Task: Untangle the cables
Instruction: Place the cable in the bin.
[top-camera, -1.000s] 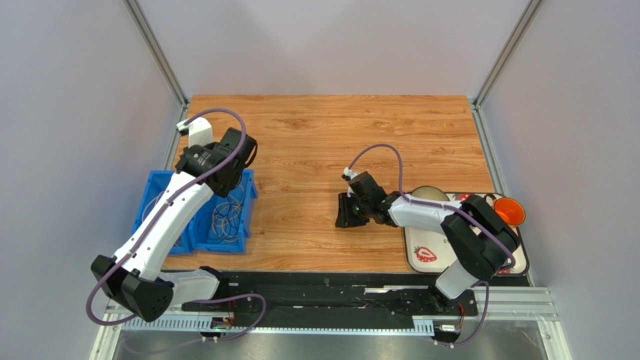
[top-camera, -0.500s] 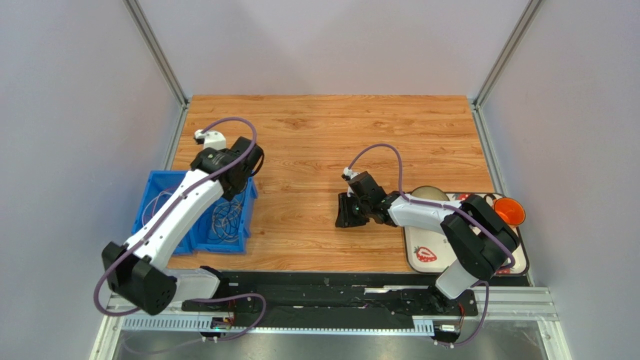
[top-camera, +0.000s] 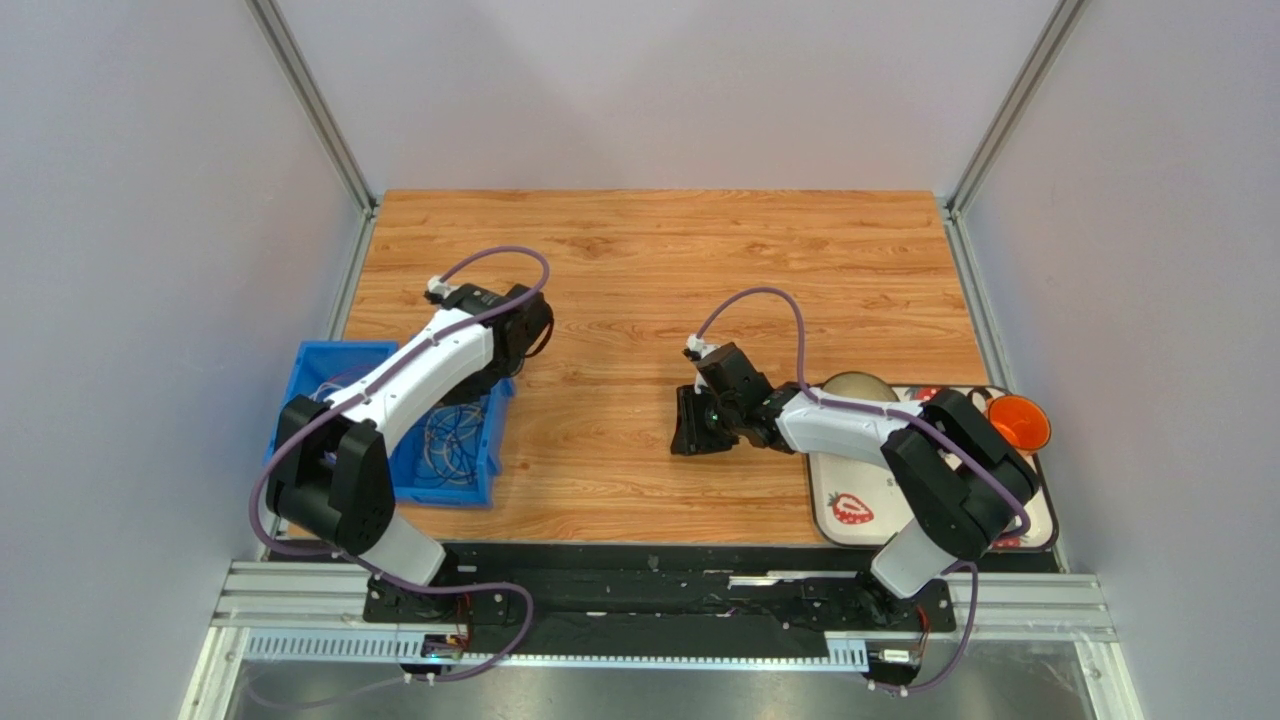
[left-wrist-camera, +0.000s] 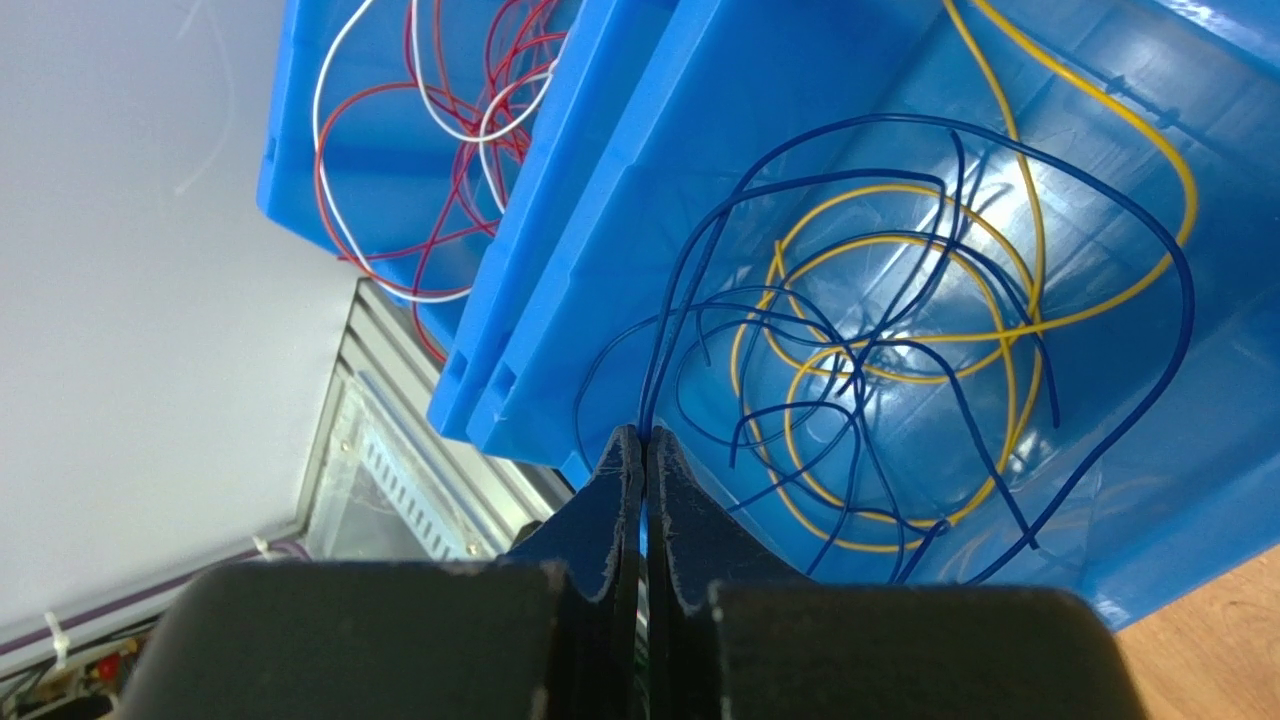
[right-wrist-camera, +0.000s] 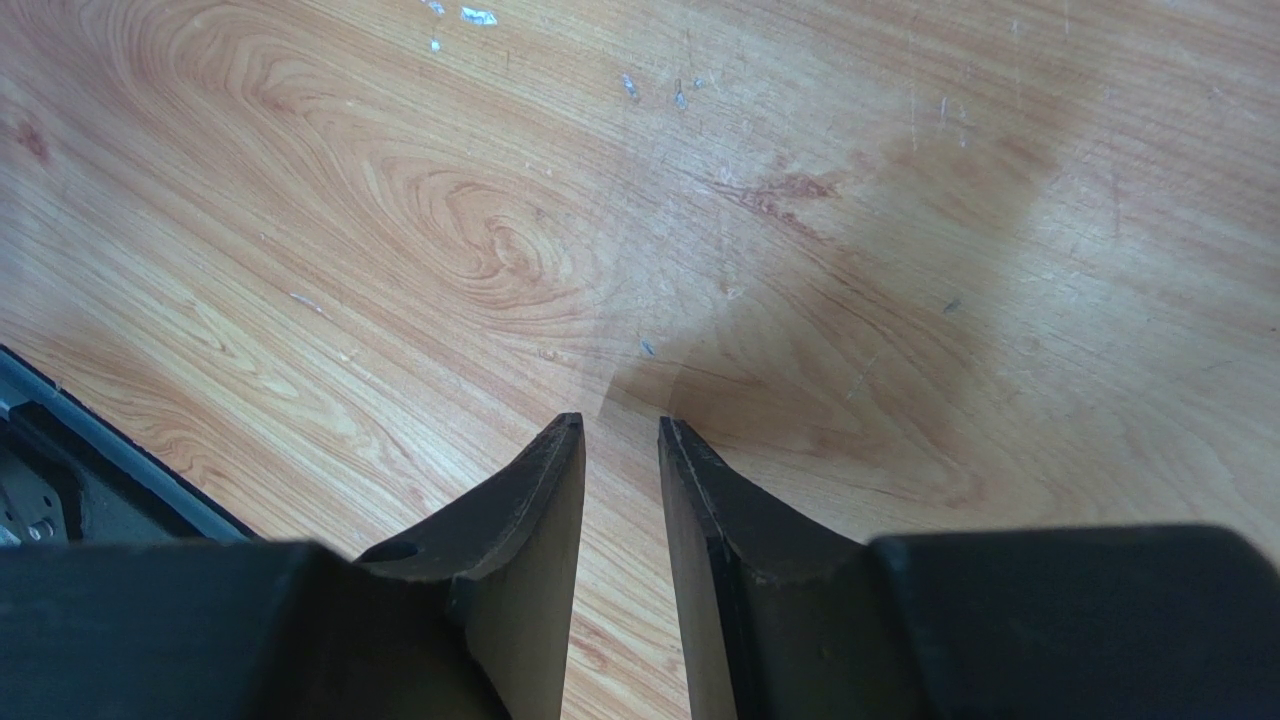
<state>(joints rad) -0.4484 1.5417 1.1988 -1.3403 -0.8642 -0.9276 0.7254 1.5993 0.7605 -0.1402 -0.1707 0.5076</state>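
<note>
On the wooden worktop (top-camera: 646, 270), at the left of the frame, sits a blue plastic bin (top-camera: 451, 495) full of thin loopy cables (left-wrist-camera: 842, 360). The left gripper (left-wrist-camera: 646, 450) is pinched tight on a dark blue cable (left-wrist-camera: 652, 383) there. The right gripper (right-wrist-camera: 619, 450) has its fingers slightly apart over bare wood.

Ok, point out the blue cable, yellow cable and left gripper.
blue cable (left-wrist-camera: 649, 405): left wrist view, just above the pinch
yellow cable (left-wrist-camera: 872, 191): left wrist view, top of loop
left gripper (left-wrist-camera: 646, 438): left wrist view, closed tips
</note>
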